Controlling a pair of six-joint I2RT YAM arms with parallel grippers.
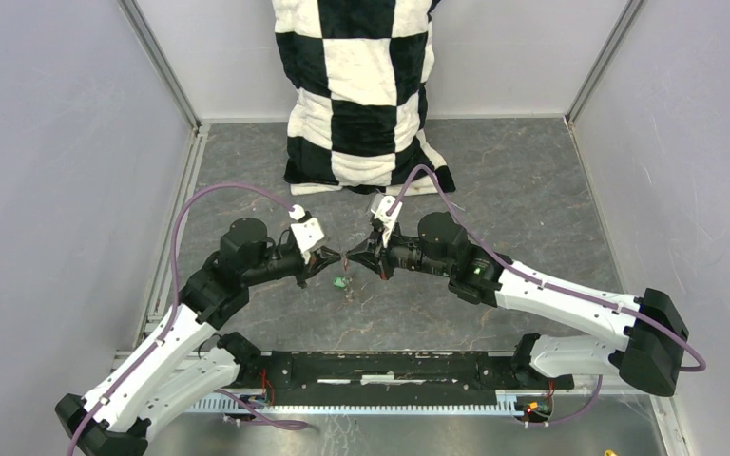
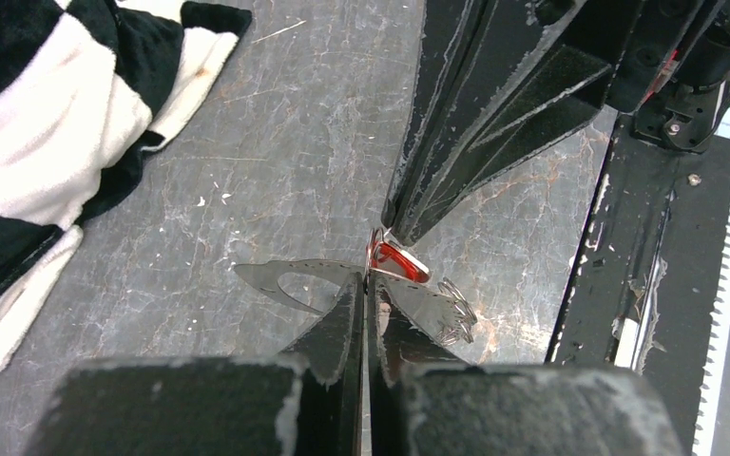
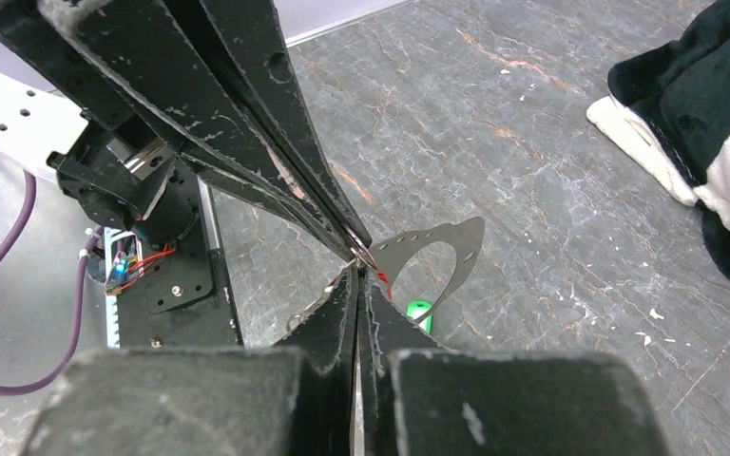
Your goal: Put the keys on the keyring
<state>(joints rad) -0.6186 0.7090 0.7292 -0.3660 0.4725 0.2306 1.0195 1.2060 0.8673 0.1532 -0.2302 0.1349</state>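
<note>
My left gripper and right gripper meet tip to tip above the table's middle. In the left wrist view the left gripper is shut on the edge of the keyring, a thin grey oval loop, with small metal links beside it. The red key sits just past the tips, at the tip of the right fingers. In the right wrist view the right gripper is shut, with a bit of the red key at its tip. The green key is below the keyring.
A black-and-white checkered pillow leans against the back wall. Grey walls with metal rails close in the left and right sides. The black base bar of the arms runs along the near edge.
</note>
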